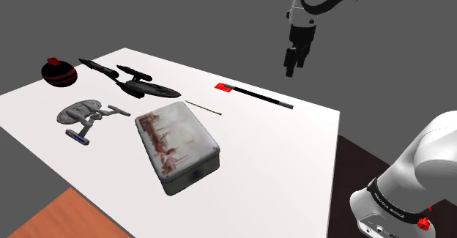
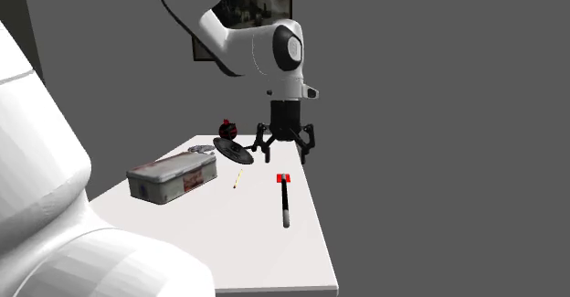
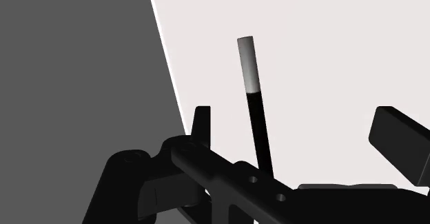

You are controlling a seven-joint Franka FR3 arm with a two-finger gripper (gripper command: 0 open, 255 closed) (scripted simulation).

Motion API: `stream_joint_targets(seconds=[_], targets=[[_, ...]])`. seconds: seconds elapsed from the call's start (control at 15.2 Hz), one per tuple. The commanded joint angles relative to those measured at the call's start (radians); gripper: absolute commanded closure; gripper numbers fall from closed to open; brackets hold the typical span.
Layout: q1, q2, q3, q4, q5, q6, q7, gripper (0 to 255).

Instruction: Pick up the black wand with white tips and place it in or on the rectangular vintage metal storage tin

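Note:
The black wand point(image 1: 258, 97) lies flat near the table's far edge, with a red block at one end and a greyish white tip at the other. My gripper point(image 1: 291, 68) hangs open in the air above its grey-tipped end, touching nothing. In the wrist view the wand point(image 3: 256, 116) runs up between the two spread fingers point(image 3: 201, 123), its pale tip farthest from the hand. The second exterior view has the gripper point(image 2: 283, 151) above the wand point(image 2: 284, 199). The worn grey tin point(image 1: 177, 145) with red marks on its closed lid sits mid-table, also seen as the tin point(image 2: 172, 176).
A thin stick point(image 1: 203, 108) lies between the wand and the tin. A black spaceship model point(image 1: 135, 80), a grey spaceship model point(image 1: 84, 116) and a black ball with a red top point(image 1: 58, 72) occupy the shoulder view's left. The table edge point(image 3: 165, 57) runs close beside the wand.

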Motion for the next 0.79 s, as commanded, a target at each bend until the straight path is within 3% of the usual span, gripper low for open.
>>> stream_joint_targets(seconds=[0.0,0.73], targets=[[0.011,0.068,-0.002,0.026,0.013,0.046,-0.027,0],[0.046,0.457,0.017,0.238,0.100,0.227,-0.177,0]])
